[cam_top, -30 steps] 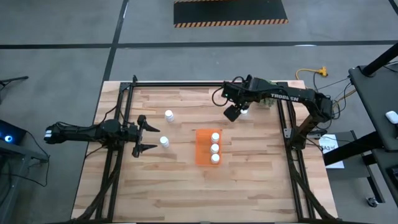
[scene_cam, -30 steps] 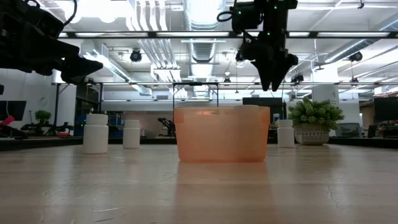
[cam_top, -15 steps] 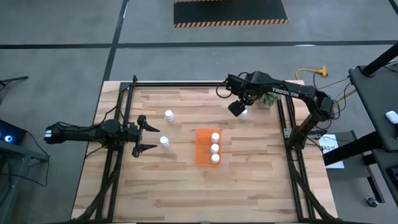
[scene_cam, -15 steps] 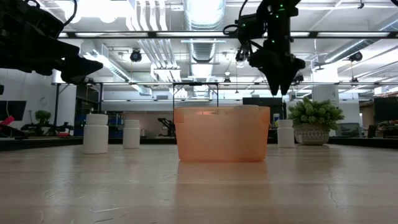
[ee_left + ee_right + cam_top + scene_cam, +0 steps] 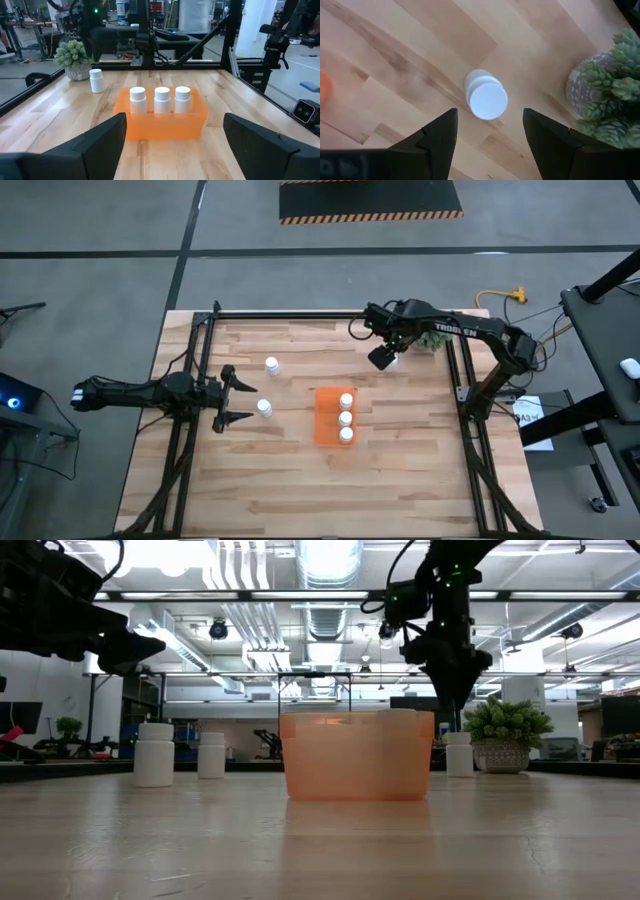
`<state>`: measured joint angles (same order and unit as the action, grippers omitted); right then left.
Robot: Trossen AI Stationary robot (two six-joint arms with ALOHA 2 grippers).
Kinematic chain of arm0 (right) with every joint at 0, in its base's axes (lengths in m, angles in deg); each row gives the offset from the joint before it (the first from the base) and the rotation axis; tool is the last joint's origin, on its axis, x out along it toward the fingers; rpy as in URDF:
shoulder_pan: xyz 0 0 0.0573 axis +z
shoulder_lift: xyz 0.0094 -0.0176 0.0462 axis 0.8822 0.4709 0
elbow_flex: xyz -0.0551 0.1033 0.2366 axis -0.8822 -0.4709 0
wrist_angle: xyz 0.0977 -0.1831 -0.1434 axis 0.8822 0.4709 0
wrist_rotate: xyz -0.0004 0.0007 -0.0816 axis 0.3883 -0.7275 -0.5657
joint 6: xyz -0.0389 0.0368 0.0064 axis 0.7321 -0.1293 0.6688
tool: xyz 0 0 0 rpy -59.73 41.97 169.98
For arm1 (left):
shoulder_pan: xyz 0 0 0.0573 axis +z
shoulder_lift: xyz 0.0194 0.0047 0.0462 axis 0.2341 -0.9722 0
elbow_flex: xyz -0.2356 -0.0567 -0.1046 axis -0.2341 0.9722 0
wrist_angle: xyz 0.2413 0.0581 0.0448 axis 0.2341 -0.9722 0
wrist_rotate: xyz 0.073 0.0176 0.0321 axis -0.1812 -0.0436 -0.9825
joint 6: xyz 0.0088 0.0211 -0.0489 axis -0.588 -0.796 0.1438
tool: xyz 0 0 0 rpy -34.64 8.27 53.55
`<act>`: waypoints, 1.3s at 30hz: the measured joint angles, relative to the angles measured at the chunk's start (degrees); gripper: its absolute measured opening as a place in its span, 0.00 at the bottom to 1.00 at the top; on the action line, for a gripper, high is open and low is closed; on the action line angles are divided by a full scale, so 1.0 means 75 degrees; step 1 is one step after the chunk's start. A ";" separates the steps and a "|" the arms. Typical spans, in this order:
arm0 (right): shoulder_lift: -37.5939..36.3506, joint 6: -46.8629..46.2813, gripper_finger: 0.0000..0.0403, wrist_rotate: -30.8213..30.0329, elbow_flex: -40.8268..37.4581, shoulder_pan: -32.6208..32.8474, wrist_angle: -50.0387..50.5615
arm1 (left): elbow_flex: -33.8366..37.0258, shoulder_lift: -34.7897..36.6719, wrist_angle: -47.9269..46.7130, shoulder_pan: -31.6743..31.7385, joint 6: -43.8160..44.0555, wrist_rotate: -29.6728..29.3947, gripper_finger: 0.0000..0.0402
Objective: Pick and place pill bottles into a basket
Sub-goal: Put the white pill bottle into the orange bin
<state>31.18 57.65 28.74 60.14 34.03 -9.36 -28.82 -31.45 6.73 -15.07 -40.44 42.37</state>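
The right gripper [image 5: 381,357] hangs directly above a lone pill bottle [image 5: 486,97] and the alignment looks deliberate: its fingers [image 5: 437,136] stand apart, one on either side of the white cap, nothing pinched between them. That spread reads as set for a straight drop onto the bottle, which stands upright on the wood, just beside the potted plant [image 5: 608,85].

Over to the left gripper [image 5: 232,392], jaws spread wide and empty, parked low at its own side of the table. Two more loose bottles sit near it, one [image 5: 264,408] close by its fingertips, another [image 5: 272,365] a little farther off. I'd judge it is waiting its turn.

The orange basket [image 5: 326,430] lies ahead of the left gripper, well apart from the right one. Three bottles [image 5: 161,99] already stand in one row inside it, the other row bare, so roughly half the job looks done.

Now, the views. From overhead, the right gripper covers most of its bottle; only the right wrist view shows how well the cap is centred between the fingers. The low view gives what neither does: the gripper [image 5: 448,680] hangs clear above the bottle [image 5: 459,754], not yet down on it. The left wrist view and the overhead one both show the basket's free row.
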 joint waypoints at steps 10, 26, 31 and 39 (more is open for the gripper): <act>0.0000 0.0137 0.53 0.0037 -0.0451 -0.0091 -0.0466 | 0.0000 0.0000 0.0003 0.0000 0.0000 0.0000 0.78; -0.0020 0.0305 0.53 0.0318 -0.1232 -0.0139 -0.1216 | 0.0000 0.0000 0.0000 -0.0001 0.0000 0.0000 0.78; 0.0018 0.0360 0.53 0.0347 -0.1474 -0.0211 -0.1544 | 0.0000 0.0003 0.0000 -0.0001 -0.0002 0.0000 0.78; 0.0000 0.0413 0.53 0.0351 -0.1725 -0.0275 -0.1816 | 0.0000 0.0000 -0.0003 0.0001 0.0000 0.0000 0.78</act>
<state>31.18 60.75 31.37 47.20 31.98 -22.98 -28.82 -31.45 6.71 -15.06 -40.44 42.36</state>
